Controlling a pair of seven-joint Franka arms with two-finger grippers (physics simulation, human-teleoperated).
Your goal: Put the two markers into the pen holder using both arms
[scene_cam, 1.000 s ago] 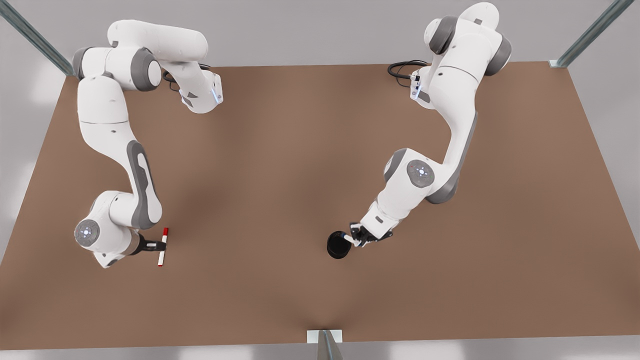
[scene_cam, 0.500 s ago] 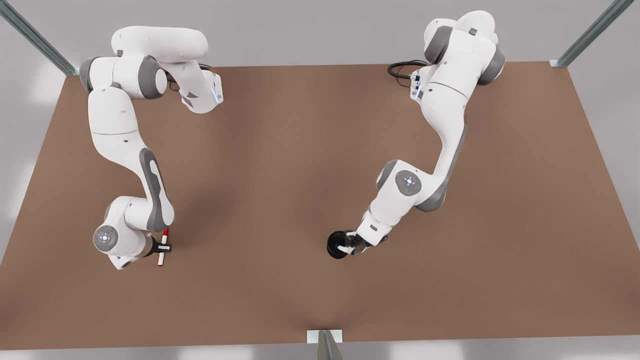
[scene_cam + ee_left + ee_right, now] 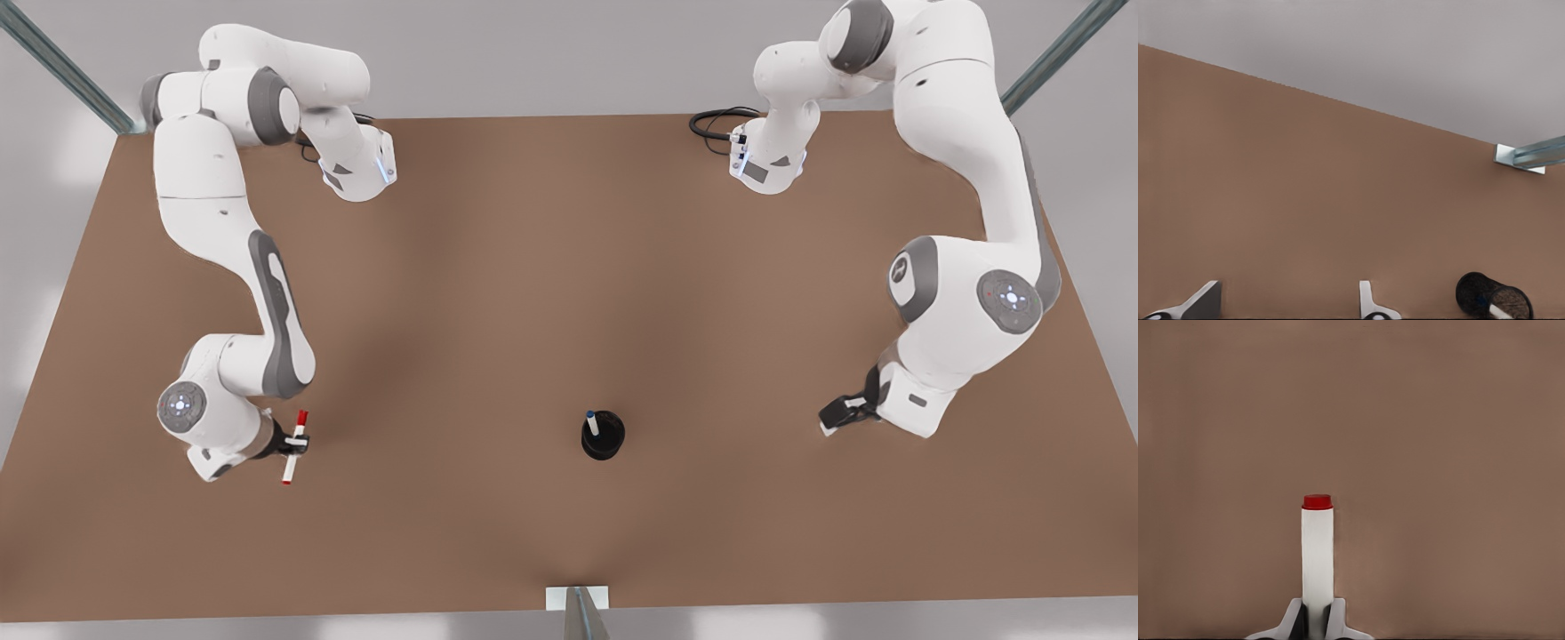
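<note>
The red-capped marker (image 3: 294,446) is at the front view's left, just above the brown table, and my right gripper (image 3: 290,442) is shut on it. The right wrist view has its white barrel (image 3: 1317,553) standing up from between the fingers (image 3: 1293,619). The black pen holder (image 3: 603,437) stands near the table's front middle, and the blue-capped marker (image 3: 591,421) stands inside it, leaning. My left gripper (image 3: 837,416) is open and holds nothing, far off at the front view's right. In the left wrist view its fingers (image 3: 1368,303) are wide apart, with the pen holder (image 3: 1491,297) beyond them.
A black cable (image 3: 716,120) lies at the table's back edge by one arm's base. Metal frame posts stand at the back corners, and another post (image 3: 578,612) is at the front edge. Bare brown table (image 3: 498,293) spreads between the arms.
The left gripper let go of the blue-capped marker, which now stands in the pen holder, and swung far to the front view's right. The right gripper shifted slightly with the red-capped marker.
</note>
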